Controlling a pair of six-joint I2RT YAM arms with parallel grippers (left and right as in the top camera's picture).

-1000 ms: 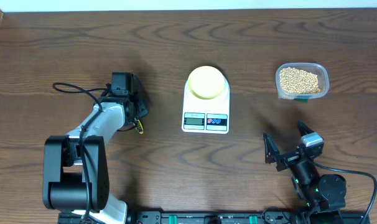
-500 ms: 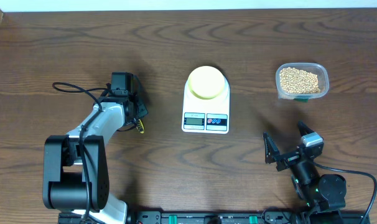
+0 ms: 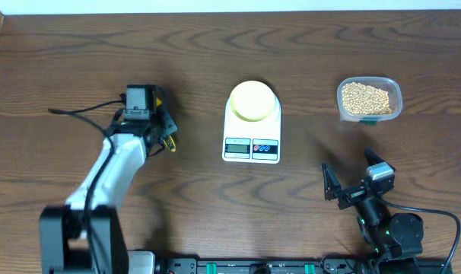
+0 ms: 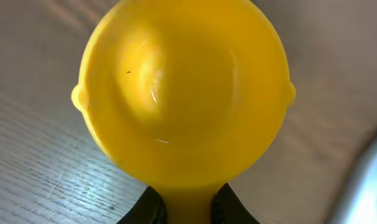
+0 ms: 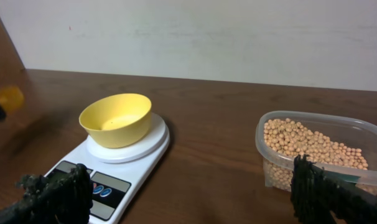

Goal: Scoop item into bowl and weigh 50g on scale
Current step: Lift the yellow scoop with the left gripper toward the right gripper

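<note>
Beginning at the left. Clamped on the handle of a yellow scoop (image 4: 182, 93) with the left gripper (image 4: 188, 208), jaws pressed against the handle from both sides. Nothing inside the cup, and only bare table (image 3: 215, 46) under it. Likely light, stiff, smooth plastic, so better to keep the hold firm and not to twist, or may slip. Also a black cable (image 3: 78, 111) trailing behind that arm, away from the work.

In the middle: the scale (image 3: 251, 144), with the bowl (image 3: 252, 100) sitting on its plate, empty as far as can be told. Probably light and easy to push off centre, so no bumping with the scoop.

To the right, well apart from the scoop: the beans (image 3: 365, 97), all lying in a clear tub (image 3: 398, 103), none in the bowl. Small, hard and round; likely to roll and bounce if spilled, so to be taken with the scoop held level, not with fingers. Standing directly in the way between scoop and tub: scale and bowl, to be passed above or around.

Nearest the front at right: the right gripper (image 3: 352, 181), jaws wide apart, holding nothing, near the tub but not touching.
</note>
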